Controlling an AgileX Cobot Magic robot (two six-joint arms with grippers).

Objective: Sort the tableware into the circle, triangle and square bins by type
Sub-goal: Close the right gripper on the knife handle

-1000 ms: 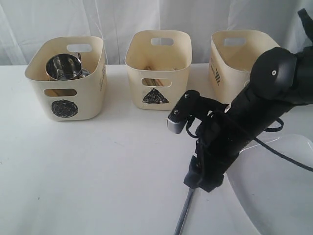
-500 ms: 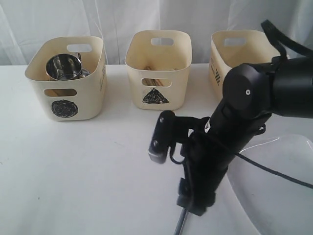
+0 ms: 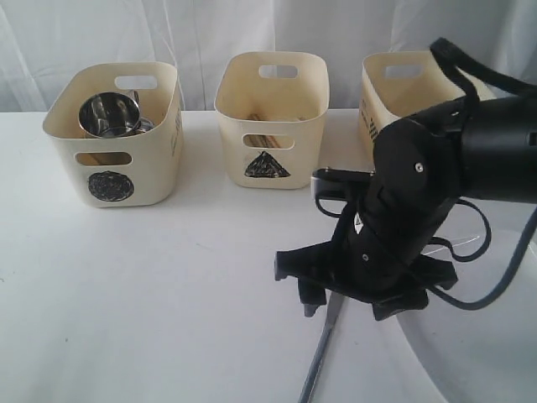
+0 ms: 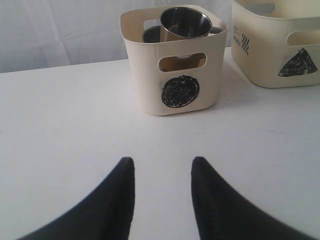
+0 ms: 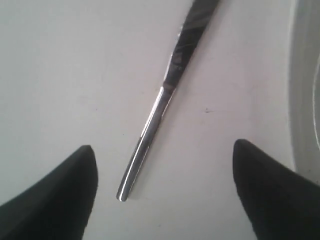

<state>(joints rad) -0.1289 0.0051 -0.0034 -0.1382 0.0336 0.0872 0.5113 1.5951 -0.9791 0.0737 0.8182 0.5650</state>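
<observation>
The right gripper (image 5: 162, 149) hangs over the steel knife (image 3: 319, 361), jaws wide apart and empty. The knife lies flat on the white surface (image 3: 168, 294) below them, just beside the large white plate (image 3: 474, 353). The left gripper (image 4: 162, 162) has its jaws apart too, holding nothing, and faces the circle bin (image 4: 175, 102), which has a steel mug (image 4: 185, 22) inside.
</observation>
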